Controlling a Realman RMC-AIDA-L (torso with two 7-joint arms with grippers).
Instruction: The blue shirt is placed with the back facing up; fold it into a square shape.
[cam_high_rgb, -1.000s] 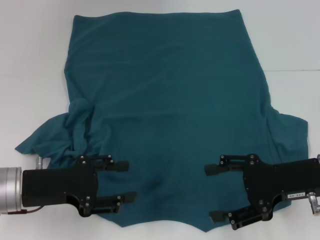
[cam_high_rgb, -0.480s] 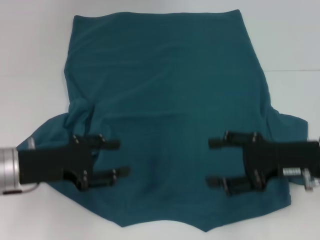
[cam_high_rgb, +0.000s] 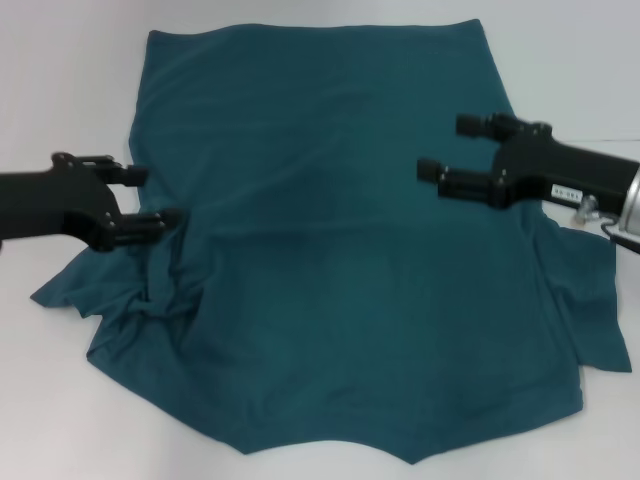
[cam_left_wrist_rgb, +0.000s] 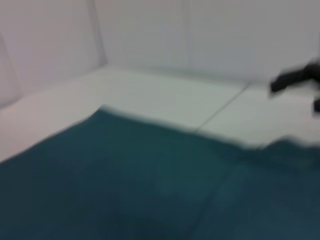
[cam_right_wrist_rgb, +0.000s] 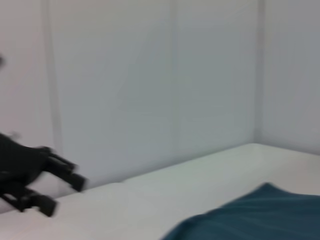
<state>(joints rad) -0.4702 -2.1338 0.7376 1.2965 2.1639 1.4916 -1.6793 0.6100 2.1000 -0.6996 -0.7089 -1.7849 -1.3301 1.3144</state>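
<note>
The blue shirt (cam_high_rgb: 340, 260) lies spread flat over the white table (cam_high_rgb: 60, 90), plain side up, its left sleeve (cam_high_rgb: 110, 290) bunched in wrinkles and its right sleeve (cam_high_rgb: 590, 300) flatter. My left gripper (cam_high_rgb: 152, 196) hovers open at the shirt's left edge, above the bunched sleeve. On the other side my right gripper (cam_high_rgb: 445, 147) hovers open over the upper right part of the shirt. Neither holds any fabric. The left wrist view shows shirt cloth (cam_left_wrist_rgb: 125, 185) with the right gripper's fingers (cam_left_wrist_rgb: 295, 80) far off; the right wrist view shows a corner of shirt (cam_right_wrist_rgb: 260, 215) and the left gripper (cam_right_wrist_rgb: 45, 180).
White walls (cam_right_wrist_rgb: 150, 75) stand close behind the table. Bare table surface (cam_high_rgb: 590, 70) surrounds the shirt at the left, right and far sides. A silver wrist joint and cable (cam_high_rgb: 605, 212) trail behind my right gripper.
Both grippers have risen from the shirt's near end and travelled toward the far end, spreading outward to the shirt's sides. The left sleeve has not shifted.
</note>
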